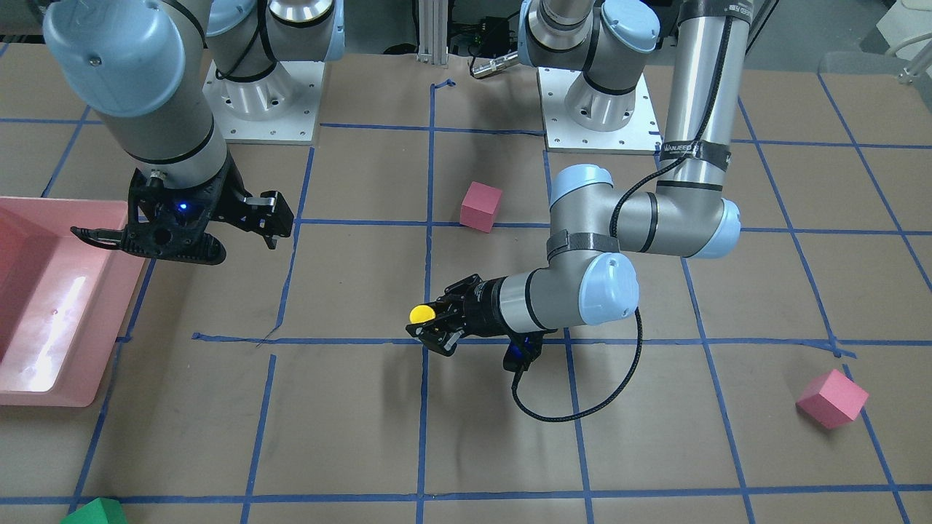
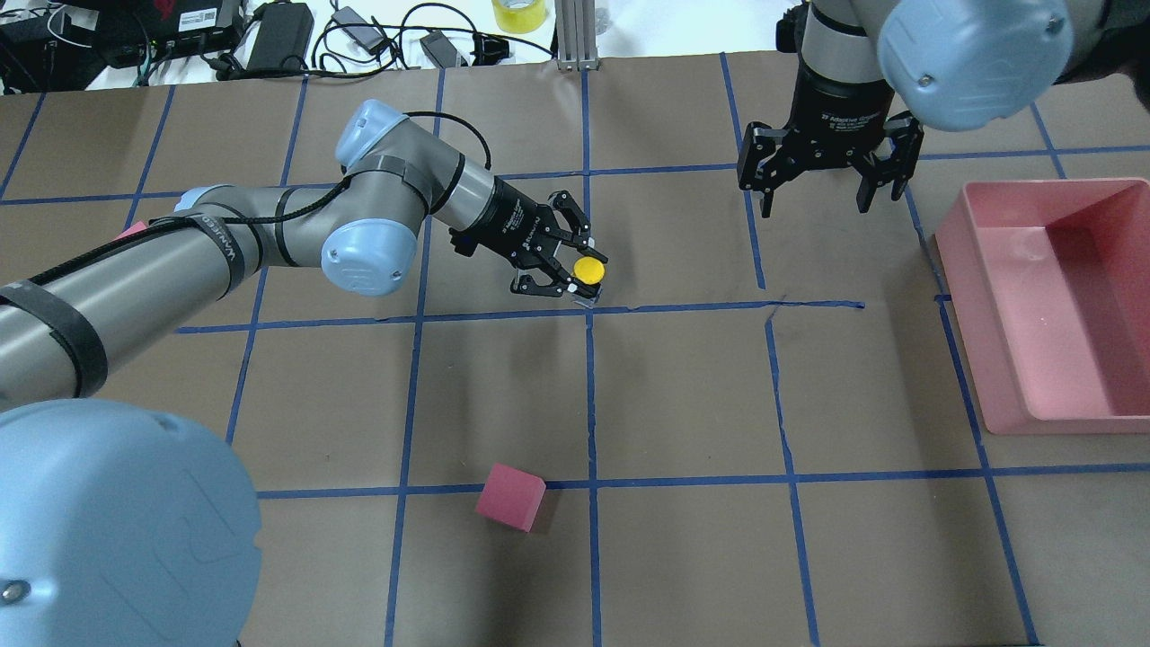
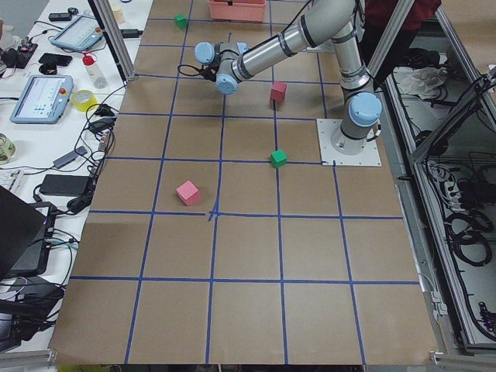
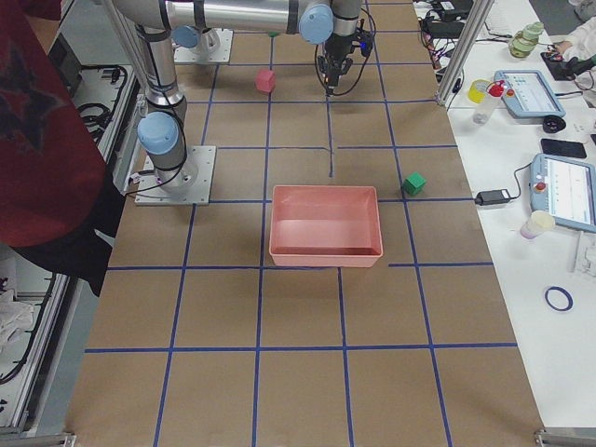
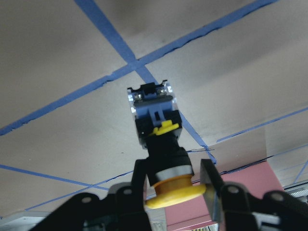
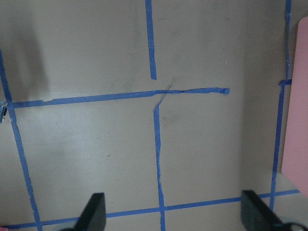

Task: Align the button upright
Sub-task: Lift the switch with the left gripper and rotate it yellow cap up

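The button [image 2: 589,270] has a yellow cap, a black collar and a grey-black base block. It stands about upright with its base near a blue tape crossing. My left gripper [image 2: 582,270] reaches in from the side and is shut on its collar just below the cap. In the left wrist view the fingers [image 5: 210,180] flank the button [image 5: 159,130], whose base points at the table. The front view shows the cap [image 1: 421,314] in the left gripper [image 1: 428,324]. My right gripper [image 2: 818,193] hangs open and empty above the table, apart from the button.
A pink bin [image 2: 1051,404] stands at the right edge of the overhead view. One pink cube [image 2: 510,497] lies near the robot's base, another [image 1: 831,398] on its left side. A green cube [image 1: 95,511] lies at the far table edge.
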{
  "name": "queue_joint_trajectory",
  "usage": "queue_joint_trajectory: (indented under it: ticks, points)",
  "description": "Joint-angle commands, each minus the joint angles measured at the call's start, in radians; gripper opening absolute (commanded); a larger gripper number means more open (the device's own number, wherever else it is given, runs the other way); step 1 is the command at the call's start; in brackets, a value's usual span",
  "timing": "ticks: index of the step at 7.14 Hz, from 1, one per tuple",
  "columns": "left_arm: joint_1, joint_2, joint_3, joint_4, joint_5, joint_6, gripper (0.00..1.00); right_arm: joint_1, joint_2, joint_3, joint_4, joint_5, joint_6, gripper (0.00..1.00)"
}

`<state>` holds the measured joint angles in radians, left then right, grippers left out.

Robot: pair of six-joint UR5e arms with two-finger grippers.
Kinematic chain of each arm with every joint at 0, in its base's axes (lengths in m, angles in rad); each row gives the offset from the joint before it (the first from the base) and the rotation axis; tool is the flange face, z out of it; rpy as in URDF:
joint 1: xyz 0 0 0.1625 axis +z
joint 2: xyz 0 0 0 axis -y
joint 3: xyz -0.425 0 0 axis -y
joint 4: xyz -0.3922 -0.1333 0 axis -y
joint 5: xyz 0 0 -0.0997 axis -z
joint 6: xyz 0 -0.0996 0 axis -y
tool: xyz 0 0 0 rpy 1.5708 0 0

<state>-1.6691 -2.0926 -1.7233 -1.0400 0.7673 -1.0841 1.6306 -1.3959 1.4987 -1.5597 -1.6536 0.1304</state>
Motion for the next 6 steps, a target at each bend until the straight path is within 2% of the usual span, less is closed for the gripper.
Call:
queue_joint_trajectory:
  ticks: [1, 2, 3, 4, 5, 6]
  points:
    - [0.000, -0.004, -0.018, 0.001, -0.003, 0.015, 0.00, 0.000, 0.000, 0.000, 0.001, 0.000, 0.000, 1.00]
    - [0.000, -0.007, -0.016, 0.001, -0.002, 0.016, 0.00, 0.000, 0.000, 0.000, 0.001, -0.002, 0.000, 1.00]
    - [0.000, -0.010, -0.016, 0.006, -0.005, 0.015, 0.20, 0.000, 0.000, 0.002, 0.003, -0.002, 0.000, 1.00]
    - [0.000, -0.009, -0.015, 0.011, -0.005, 0.013, 0.36, 0.000, 0.000, 0.002, 0.003, -0.003, 0.000, 1.00]
    - [0.000, -0.009, -0.006, 0.011, 0.010, 0.016, 0.64, 0.000, 0.000, 0.002, 0.003, -0.003, 0.000, 1.00]
    - [0.000, -0.007, -0.004, 0.011, 0.010, 0.013, 0.71, 0.000, 0.000, 0.002, 0.003, -0.002, 0.000, 1.00]
